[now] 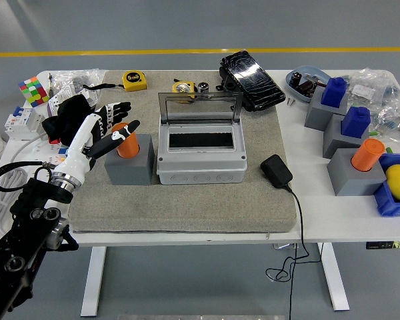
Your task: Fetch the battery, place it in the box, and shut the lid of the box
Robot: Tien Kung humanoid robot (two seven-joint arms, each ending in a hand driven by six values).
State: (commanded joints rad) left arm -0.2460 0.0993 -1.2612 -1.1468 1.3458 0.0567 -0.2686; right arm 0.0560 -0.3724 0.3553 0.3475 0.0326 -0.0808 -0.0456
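The orange cylindrical battery [129, 148] stands upright in a grey block [129, 168] on the grey mat, just left of the box. The grey box [201, 168] sits mid-mat with its clear lid [200, 107] standing open at the back; its inside looks dark. My left hand [117, 125] comes in from the lower left and is at the battery's left side. Its fingers [115, 111] are spread behind the battery and its thumb lies across the battery's top edge. The hand is not closed around the battery. My right arm is out of view.
A black power adapter [276, 170] with its cable lies right of the box. A yellow tape measure [135, 80] and a black pack [251, 79] lie behind it. Grey blocks with blue and orange pieces [350, 133] stand at the right. A black glove [70, 117] and cables lie at the left.
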